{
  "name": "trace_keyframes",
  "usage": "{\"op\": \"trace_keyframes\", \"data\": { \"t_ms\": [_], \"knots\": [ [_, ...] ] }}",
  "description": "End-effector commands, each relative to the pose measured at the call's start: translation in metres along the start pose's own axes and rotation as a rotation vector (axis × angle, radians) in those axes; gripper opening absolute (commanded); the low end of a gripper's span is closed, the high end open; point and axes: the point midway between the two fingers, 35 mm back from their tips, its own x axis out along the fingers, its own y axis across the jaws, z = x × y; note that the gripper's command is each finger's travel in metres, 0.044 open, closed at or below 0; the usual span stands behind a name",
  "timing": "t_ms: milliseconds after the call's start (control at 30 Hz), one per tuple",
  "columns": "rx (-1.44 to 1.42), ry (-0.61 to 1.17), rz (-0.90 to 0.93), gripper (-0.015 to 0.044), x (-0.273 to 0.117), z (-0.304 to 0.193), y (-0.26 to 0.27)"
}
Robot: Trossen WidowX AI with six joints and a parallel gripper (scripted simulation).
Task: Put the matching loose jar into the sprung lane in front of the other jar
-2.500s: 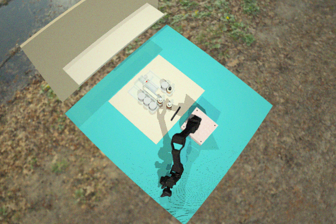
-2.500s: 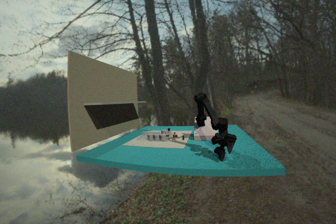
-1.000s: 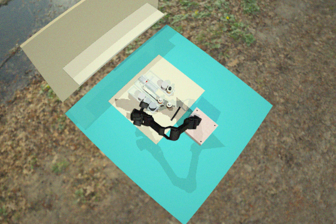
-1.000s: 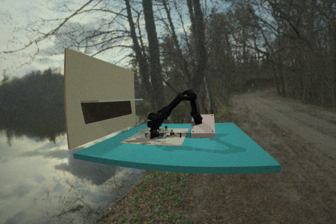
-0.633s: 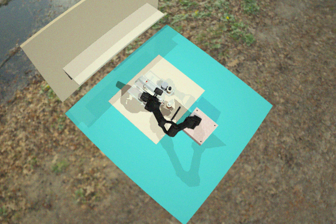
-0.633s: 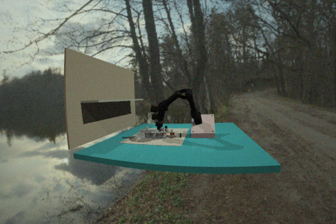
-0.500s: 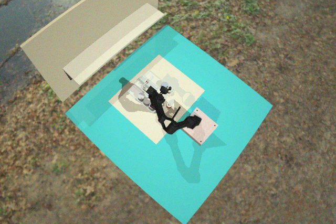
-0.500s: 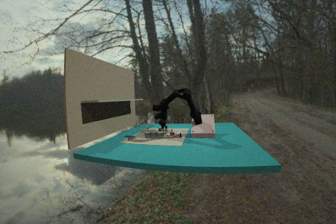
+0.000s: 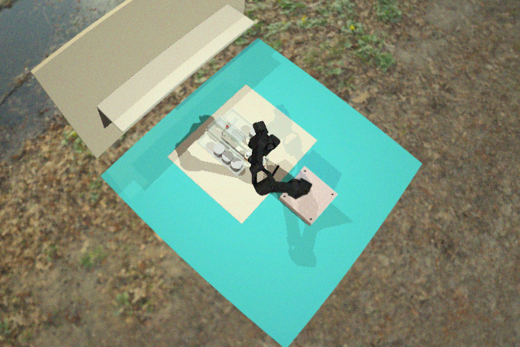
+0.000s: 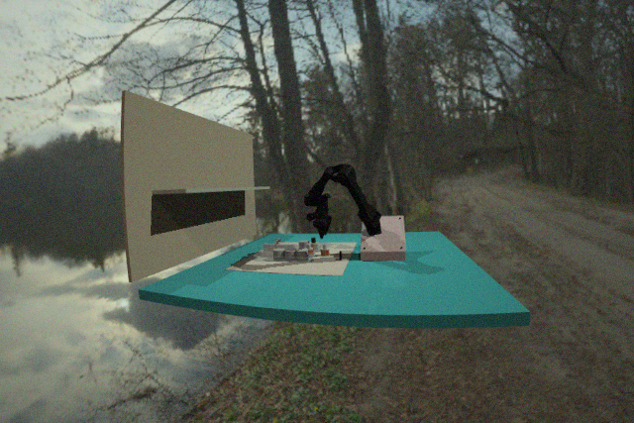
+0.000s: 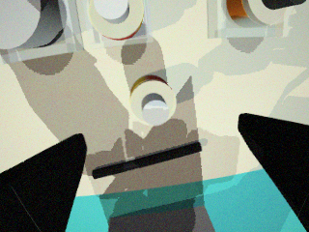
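The loose jar (image 11: 154, 89) (image 10: 324, 251) stands upright on the cream mat. It has a pale, ring-like top and a thin red and yellow edge in the wrist view. A similar pale-topped jar with a red edge (image 11: 118, 32) stands inside the clear-walled middle lane (image 11: 148, 26), at the top of the wrist view. My gripper (image 11: 164, 130) (image 10: 321, 236) is open and empty. It points down and hangs above the loose jar, which shows between and slightly ahead of the fingertips. The arm covers the loose jar in the top view; the pusher plate cannot be made out.
Several grey jars (image 9: 227, 156) fill the clear lane on one side. On the other side, a clear-walled lane holds an orange jar (image 11: 236, 10) with a black top. A black bar (image 11: 147, 159) (image 9: 275, 170) lies between the loose jar and the pink base block (image 9: 318, 196).
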Motion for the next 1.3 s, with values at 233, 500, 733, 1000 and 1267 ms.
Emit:
{"op": "trace_keyframes", "data": {
  "t_ms": [233,500,733,1000,1267],
  "knots": [
    [0.008,0.007,0.018,0.0440,0.033,-0.004,0.001],
    [0.008,0.007,0.018,0.0440,0.048,-0.004,0.001],
    [0.008,0.007,0.018,0.0440,0.059,-0.004,0.001],
    [0.008,0.007,0.019,0.0440,0.072,-0.004,0.002],
    [0.008,0.008,0.020,0.0361,0.077,-0.005,0.002]
  ]
}}
